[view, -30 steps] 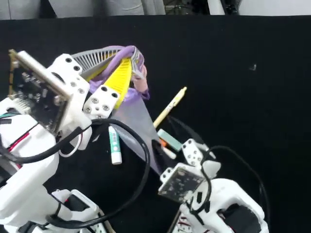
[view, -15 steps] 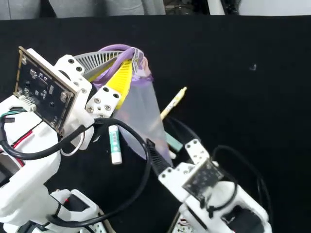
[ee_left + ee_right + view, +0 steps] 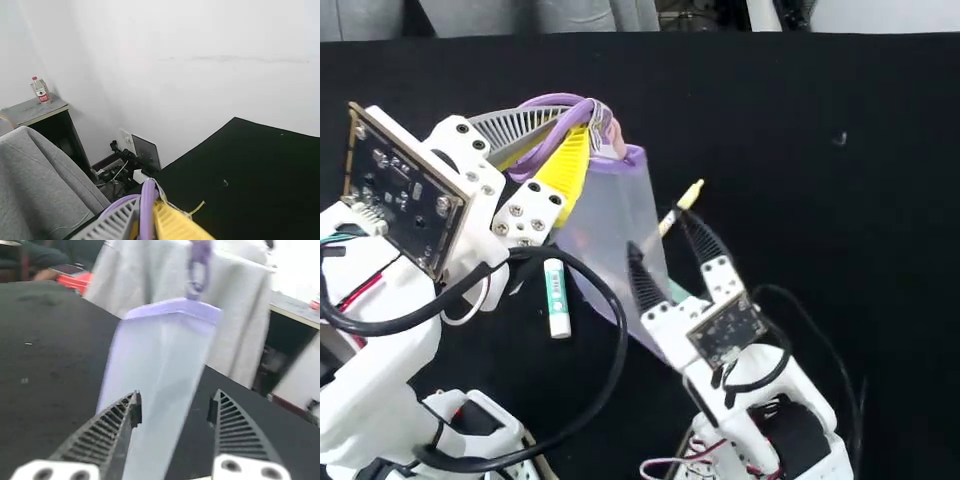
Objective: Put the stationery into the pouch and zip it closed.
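A translucent pouch (image 3: 620, 235) with a purple top edge hangs tilted above the table. My left gripper (image 3: 594, 120) is shut on its purple strap (image 3: 148, 202), held between a yellow and a grey finger. My right gripper (image 3: 668, 262) stands open just in front of the pouch's lower part, one black finger to each side. In the right wrist view the pouch (image 3: 160, 365) lies ahead between the open fingers (image 3: 125, 412). A yellow pen (image 3: 682, 205) lies on the table behind the right gripper. A white and green stick (image 3: 555, 298) lies below the left arm.
The table is covered with a black cloth (image 3: 820, 120), bare at the right and at the back. A teal eraser (image 3: 677, 291) shows partly beside the right gripper. Black cables (image 3: 610, 300) loop from the left arm across the table's front.
My right arm has risen and swung its open gripper up to the pouch. The pouch has swung from lying slanted to hanging more upright. The left gripper has barely shifted.
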Motion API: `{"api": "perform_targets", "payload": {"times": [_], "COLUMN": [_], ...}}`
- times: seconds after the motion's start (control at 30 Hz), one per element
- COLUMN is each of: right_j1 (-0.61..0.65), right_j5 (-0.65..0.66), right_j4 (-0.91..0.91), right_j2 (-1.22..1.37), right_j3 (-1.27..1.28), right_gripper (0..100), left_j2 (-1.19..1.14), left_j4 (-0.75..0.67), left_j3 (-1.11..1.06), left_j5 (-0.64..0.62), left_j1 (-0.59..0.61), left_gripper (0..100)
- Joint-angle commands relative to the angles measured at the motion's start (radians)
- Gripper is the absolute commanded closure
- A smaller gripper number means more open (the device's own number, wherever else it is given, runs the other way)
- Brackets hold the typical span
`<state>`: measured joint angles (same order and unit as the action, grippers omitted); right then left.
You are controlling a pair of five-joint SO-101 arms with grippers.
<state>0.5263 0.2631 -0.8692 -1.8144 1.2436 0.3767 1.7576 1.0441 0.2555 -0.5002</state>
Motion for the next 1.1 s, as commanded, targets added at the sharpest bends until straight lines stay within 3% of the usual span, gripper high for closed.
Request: {"api": "perform_targets", "payload": {"times": [0.0, 0.2, 0.43, 0.63, 0.9, 1.07], "right_j1": [-0.058, -0.058, -0.017, -0.02, -0.015, -0.014], "right_j5": [-0.006, -0.054, -0.055, -0.051, -0.018, -0.02], "right_j4": [0.02, 0.049, 0.04, 0.018, -0.118, -0.181], "right_j2": [-0.053, -0.051, -0.051, -0.061, -0.061, -0.061], "right_j3": [-0.018, 0.058, 0.127, 0.088, -0.038, -0.13], "right_gripper": [76.7, 76.7, 77.3, 98.9, 93.1, 78.9], "left_j2": [0.014, 0.015, 0.015, 0.023, 0.084, 0.077], "left_j4": [0.0, 0.0, 0.0, 0.002, 0.002, 0.002], "left_j3": [-0.002, 0.005, -0.001, -0.004, -0.007, -0.007], "left_j5": [-0.009, -0.009, -0.009, -0.003, -0.003, -0.006], "left_j1": [-0.045, -0.162, -0.162, -0.16, -0.119, -0.128], "left_gripper": [97, 97, 97, 97, 97, 97]}}
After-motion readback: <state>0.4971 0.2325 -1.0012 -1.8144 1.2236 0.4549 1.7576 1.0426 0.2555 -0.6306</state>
